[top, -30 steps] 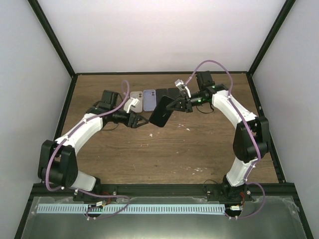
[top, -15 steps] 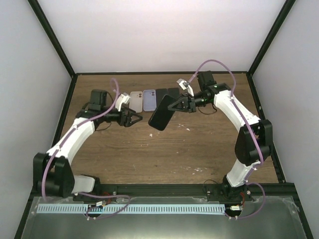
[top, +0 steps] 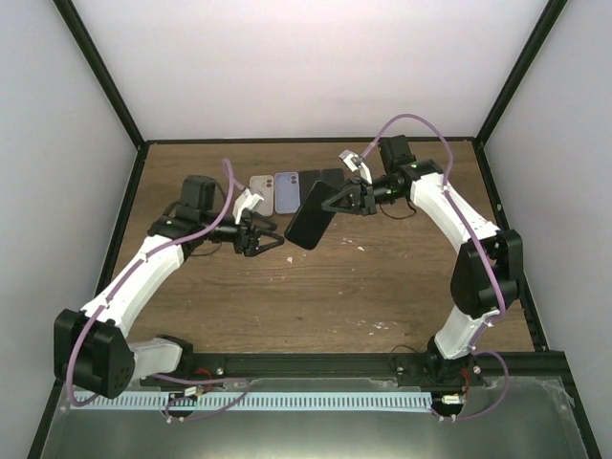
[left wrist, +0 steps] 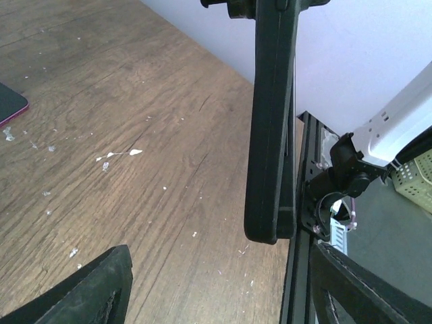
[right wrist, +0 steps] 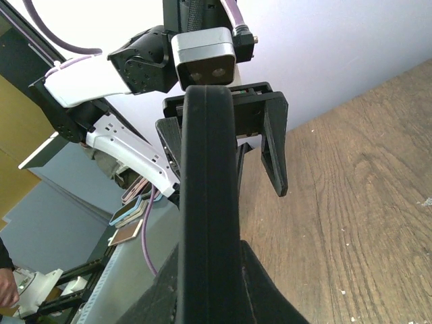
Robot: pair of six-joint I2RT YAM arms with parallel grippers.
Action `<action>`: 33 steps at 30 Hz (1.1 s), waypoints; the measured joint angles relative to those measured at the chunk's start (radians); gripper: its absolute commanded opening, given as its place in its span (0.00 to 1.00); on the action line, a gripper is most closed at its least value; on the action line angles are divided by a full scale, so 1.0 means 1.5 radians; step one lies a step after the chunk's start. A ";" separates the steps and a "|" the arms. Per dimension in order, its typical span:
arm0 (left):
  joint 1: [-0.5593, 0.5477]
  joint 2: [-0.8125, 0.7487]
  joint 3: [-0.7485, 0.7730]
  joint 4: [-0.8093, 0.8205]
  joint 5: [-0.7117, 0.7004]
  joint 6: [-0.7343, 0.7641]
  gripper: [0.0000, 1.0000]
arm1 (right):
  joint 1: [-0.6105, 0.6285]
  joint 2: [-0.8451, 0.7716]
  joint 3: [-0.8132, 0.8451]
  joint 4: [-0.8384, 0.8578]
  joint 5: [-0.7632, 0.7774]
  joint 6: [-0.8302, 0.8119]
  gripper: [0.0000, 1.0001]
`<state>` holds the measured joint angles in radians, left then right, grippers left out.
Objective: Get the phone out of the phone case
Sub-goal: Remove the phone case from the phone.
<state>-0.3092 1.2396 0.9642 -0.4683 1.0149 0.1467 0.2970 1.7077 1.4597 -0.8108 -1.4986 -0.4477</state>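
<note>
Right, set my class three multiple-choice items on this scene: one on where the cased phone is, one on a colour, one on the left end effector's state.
1. Where is the black cased phone?
A. lying flat on the table
B. held in the air by the right end effector
C. clamped in the left end effector

2. What colour is the cable running along each arm?
A. purple
B. green
C. orange

3. How does the left end effector stand?
A. open
B. shut on the phone
C. shut on nothing

Answers:
1 B, the right wrist view shows the phone clamped edge-on between that end effector's fingers, clear of the wood.
2 A, both looping cables are purple in the top view.
3 A, the left wrist view shows its fingers spread wide with nothing gripped.
</note>
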 measured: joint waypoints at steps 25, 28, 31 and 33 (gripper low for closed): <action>-0.013 0.062 0.000 0.033 -0.087 -0.058 0.56 | 0.005 0.000 0.000 -0.043 0.045 -0.093 0.01; -0.013 0.068 -0.001 0.057 -0.087 -0.073 0.55 | 0.005 0.003 0.008 -0.048 0.049 -0.109 0.01; -0.015 0.076 0.002 0.079 -0.073 -0.078 0.54 | 0.005 0.005 0.015 -0.053 0.053 -0.115 0.01; -0.022 0.083 0.008 0.089 -0.057 -0.077 0.52 | 0.005 0.010 0.020 -0.059 0.051 -0.115 0.01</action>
<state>-0.3428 1.3636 0.9768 -0.3355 0.9291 0.0311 0.3046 1.7226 1.4895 -0.8989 -1.4216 -0.6209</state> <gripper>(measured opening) 0.539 0.096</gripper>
